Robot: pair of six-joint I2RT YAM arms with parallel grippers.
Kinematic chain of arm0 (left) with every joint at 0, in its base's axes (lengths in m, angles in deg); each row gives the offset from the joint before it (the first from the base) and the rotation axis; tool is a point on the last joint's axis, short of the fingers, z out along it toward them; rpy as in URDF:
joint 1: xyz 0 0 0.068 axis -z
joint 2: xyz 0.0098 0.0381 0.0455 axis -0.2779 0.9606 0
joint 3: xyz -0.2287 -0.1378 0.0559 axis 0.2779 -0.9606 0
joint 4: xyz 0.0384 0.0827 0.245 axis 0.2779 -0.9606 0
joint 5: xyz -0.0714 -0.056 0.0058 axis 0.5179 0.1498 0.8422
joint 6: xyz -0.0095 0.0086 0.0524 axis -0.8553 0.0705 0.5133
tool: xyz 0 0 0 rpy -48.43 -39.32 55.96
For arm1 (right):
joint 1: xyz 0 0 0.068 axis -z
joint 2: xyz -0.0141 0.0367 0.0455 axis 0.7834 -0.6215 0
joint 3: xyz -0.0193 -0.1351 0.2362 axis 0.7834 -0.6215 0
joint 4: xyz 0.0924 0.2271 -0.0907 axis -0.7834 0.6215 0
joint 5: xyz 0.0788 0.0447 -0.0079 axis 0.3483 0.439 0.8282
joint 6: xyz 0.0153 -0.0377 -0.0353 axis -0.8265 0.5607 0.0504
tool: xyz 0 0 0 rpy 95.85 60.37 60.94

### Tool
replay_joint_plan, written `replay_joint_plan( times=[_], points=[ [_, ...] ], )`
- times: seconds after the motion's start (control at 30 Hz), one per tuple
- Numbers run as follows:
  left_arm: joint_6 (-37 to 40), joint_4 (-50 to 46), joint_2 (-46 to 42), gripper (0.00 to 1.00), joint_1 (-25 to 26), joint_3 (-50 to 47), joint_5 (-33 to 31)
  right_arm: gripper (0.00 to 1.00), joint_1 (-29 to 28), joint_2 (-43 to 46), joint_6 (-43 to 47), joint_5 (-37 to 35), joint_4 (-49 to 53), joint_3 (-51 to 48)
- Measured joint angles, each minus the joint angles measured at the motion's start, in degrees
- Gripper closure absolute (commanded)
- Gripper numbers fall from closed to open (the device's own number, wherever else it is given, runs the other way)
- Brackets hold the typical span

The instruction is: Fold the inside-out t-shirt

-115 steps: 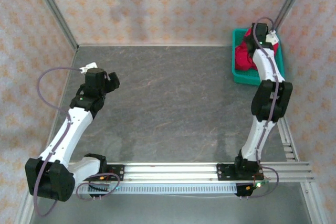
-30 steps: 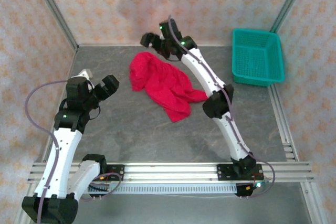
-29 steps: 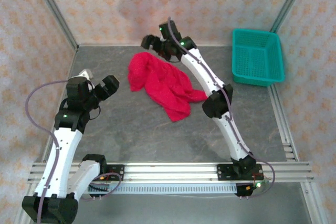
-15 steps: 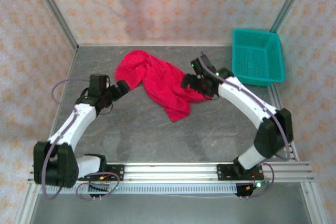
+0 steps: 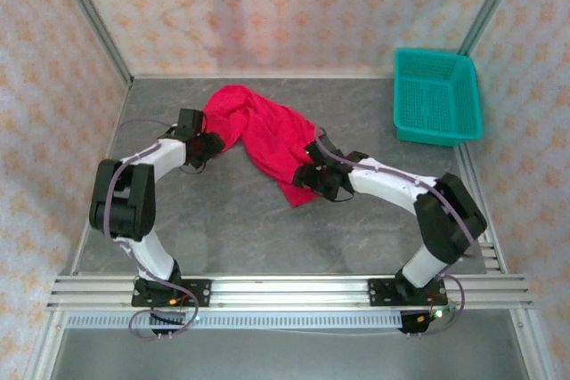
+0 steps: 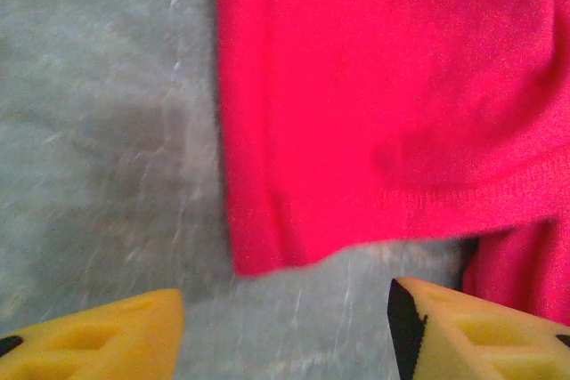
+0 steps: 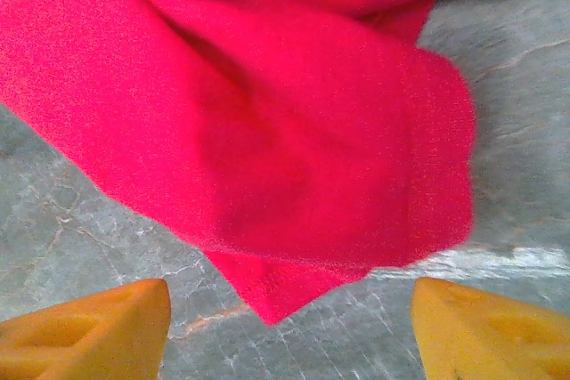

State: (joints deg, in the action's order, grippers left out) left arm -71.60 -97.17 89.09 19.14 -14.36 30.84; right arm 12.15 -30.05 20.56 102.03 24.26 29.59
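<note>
Mostly bunched red t-shirt (image 5: 258, 135), layout unreadable

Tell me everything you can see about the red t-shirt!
The bright red soft cloth t-shirt lies crumpled on the grey stone-look table, toward the back middle. It is bunched and folded over itself, not spread flat, with a stitched hem showing near its left edge and a pointed flap trailing forward. The left tool sits at its left edge and the right tool at its front flap, both open, neither gripping it.
</note>
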Motion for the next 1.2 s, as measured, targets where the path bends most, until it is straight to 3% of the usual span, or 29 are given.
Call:
replay_joint_plan(
  times=[0.13,0.23,0.3,0.37,0.4,0.47,0.5,0.53,0.67,0.77,1.0,1.2],
  points=[
    [-0.96,0.55,5.92,0.43,-0.04,4.33,0.00,0.28,-0.79,-3.34,-1.07,0.52,-1.31,0.04],
    [-1.62,-0.81,7.91,0.51,-0.13,6.56,-0.02,0.31,-0.94,-5.05,-1.57,0.74,-2.03,0.63],
    [-1.92,-0.74,9.22,0.66,-0.26,8.28,0.02,0.34,-0.94,-6.36,-2.10,0.87,-2.80,1.27],
    [-2.05,-0.13,11.06,0.97,-0.39,9.84,0.35,0.44,-0.94,-7.72,-2.49,0.87,-3.65,1.73],
    [-1.92,-0.07,11.67,1.00,-0.42,10.21,0.46,0.55,-0.94,-8.00,-2.80,0.85,-3.89,1.90],
    [-1.95,-0.81,11.91,1.00,-0.92,10.62,0.66,0.86,-0.94,-8.76,-2.82,0.81,-4.13,2.73],
    [-2.21,-0.94,11.96,1.00,-1.16,11.04,0.81,0.96,-0.94,-9.14,-2.75,0.70,-4.15,3.17],
    [-2.38,-1.38,12.00,1.00,-1.51,11.50,1.20,1.00,-0.92,-9.55,-2.58,0.59,-3.98,3.87],
    [-2.36,-7.85,10.40,1.00,-3.15,15.58,1.51,1.00,0.92,-9.66,0.07,0.17,0.42,8.44],
    [-2.43,-15.58,5.64,1.00,-6.08,22.25,1.44,1.00,6.23,-6.19,4.13,-0.79,5.90,13.22],
    [-4.85,-22.40,-16.50,1.00,-17.20,33.99,1.66,1.00,22.75,14.12,12.85,-6.12,15.80,26.18],
    [-6.67,-25.81,-29.62,1.00,-19.67,39.12,1.01,1.00,23.85,22.51,17.86,-8.66,21.59,35.69]
  ],
)
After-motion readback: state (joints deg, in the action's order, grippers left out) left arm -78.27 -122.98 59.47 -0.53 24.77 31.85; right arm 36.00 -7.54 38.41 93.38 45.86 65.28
